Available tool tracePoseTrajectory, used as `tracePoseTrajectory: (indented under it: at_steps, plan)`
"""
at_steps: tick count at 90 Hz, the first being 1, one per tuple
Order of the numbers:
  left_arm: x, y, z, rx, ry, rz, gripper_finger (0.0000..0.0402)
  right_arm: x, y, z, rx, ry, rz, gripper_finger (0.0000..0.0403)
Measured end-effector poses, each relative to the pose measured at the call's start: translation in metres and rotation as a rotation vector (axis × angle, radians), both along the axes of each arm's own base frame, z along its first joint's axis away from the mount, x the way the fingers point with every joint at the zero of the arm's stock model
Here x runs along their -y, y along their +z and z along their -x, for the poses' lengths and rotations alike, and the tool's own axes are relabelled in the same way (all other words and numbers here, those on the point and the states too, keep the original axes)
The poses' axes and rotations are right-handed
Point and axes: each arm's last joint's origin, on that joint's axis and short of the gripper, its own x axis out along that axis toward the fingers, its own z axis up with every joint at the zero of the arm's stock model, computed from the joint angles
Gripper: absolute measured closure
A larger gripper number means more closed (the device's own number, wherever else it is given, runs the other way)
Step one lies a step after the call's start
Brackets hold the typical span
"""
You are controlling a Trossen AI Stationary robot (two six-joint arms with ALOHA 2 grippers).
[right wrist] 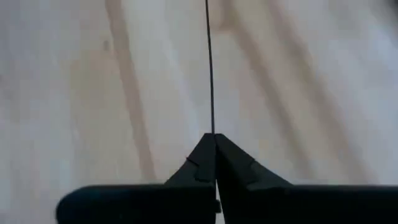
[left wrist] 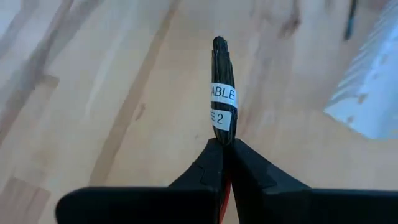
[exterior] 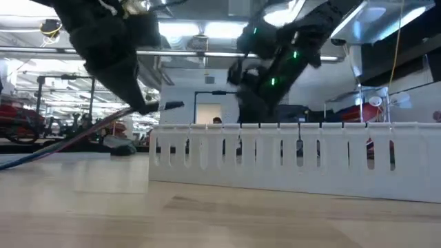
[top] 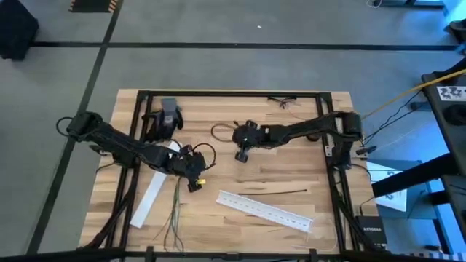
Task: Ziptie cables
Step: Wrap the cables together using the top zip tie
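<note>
Left of centre in the high view, the left claw (left wrist: pixel 224 144) pinches the labelled cables (left wrist: pixel 223 84). Near centre, the right claw (right wrist: pixel 215 138) is closed on a thin black strip (right wrist: pixel 209 68) above the tabletop (top: pixel 291 171).

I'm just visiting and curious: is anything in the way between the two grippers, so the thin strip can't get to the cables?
Nothing visible blocks it. The left gripper is shut on the cables, the right gripper is shut on a thin black strip, and only bare table lies between them. The white perforated strip lies off to the side.
</note>
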Motion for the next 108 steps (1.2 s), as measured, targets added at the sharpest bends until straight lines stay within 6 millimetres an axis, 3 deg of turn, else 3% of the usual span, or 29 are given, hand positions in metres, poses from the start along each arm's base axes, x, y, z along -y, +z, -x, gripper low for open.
tracePoseTrajectory:
  at_steps: [13,22,40,59,108]
  plan:
    - [-0.002,-0.002,0.000,0.004,0.034,-0.053,0.0391,0.005,0.036,0.010,0.185,0.042,-0.076,0.0403]
    - [-0.005,-0.003,-0.001,0.008,0.035,-0.102,0.0391,0.002,0.050,0.013,0.359,0.101,-0.151,0.0403]
    - [-0.010,0.006,-0.015,0.120,-0.030,-0.171,0.0391,-0.007,0.046,0.008,0.549,0.149,-0.250,0.0403]
    - [-0.019,0.012,-0.024,0.185,-0.035,-0.202,0.0391,-0.021,0.035,-0.004,0.599,0.183,-0.276,0.0403]
    - [-0.021,0.018,-0.030,0.261,-0.062,-0.231,0.0391,-0.023,0.026,-0.015,0.679,0.171,-0.278,0.0403]
